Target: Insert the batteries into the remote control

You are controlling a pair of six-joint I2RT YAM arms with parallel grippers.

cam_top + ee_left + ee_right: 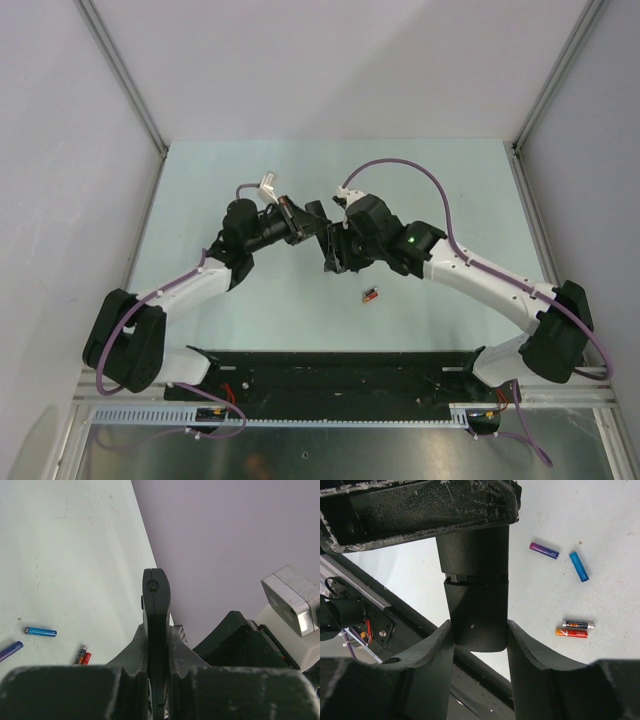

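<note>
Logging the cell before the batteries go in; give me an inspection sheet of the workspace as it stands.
Surface: pale green table, faintly scuffed.
Job's things: remote control held up between both arms; on the table lie a purple battery, a blue battery, and a red-orange battery beside a dark battery.
Clutter: nothing seen.
Grippers: left gripper shut on the remote control; right gripper has a finger either side of it, grip not confirmed.
Cables: purple cables run along both arms.
Surroundings: pale walls, metal frame posts, black base rail at the near edge.
</note>
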